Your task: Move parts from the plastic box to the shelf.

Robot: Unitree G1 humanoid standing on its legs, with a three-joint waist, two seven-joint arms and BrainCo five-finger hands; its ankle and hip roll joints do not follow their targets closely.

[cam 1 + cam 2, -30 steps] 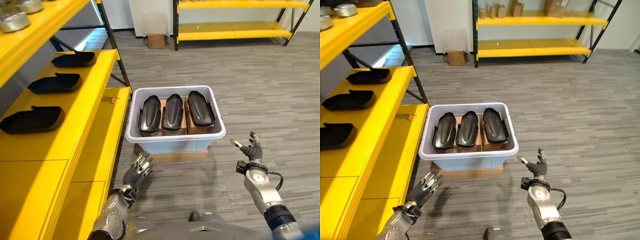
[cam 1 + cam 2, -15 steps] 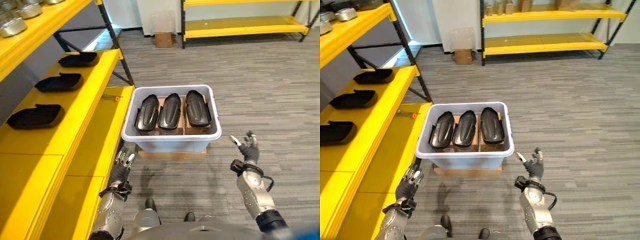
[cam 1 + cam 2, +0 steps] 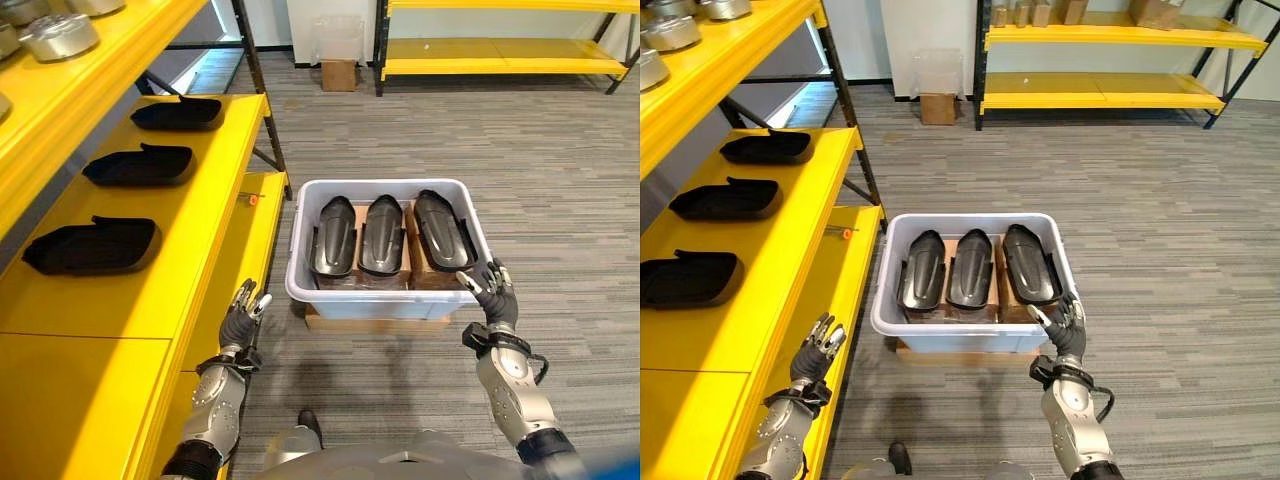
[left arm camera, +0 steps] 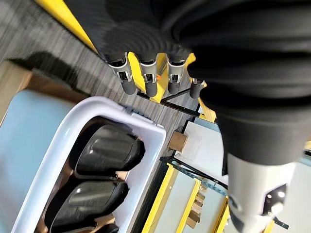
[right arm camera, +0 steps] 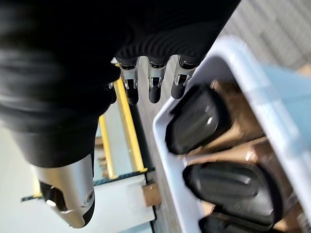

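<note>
1. three black moulded plastic parts (image 3: 386, 233) lie side by side, lengthwise, in the pale grey plastic box (image 3: 390, 303) on the floor, propped on brown cardboard.
2. three more black parts (image 3: 95, 245) already sit along the middle tier of the yellow metal shelf (image 3: 120, 320) on the robot's left.
3. right hand (image 3: 492, 295) hovers at the box's near right corner, fingers spread and relaxed, holding nothing.
4. left hand (image 3: 243, 318) hangs beside the shelf edge, left of the box, fingers straight and empty.
5. judgement: reach for the rightmost part first, since it is nearest the right hand; come down over the rim, curl round its long edges, and lift straight up so the neighbouring part is not dragged.
</note>
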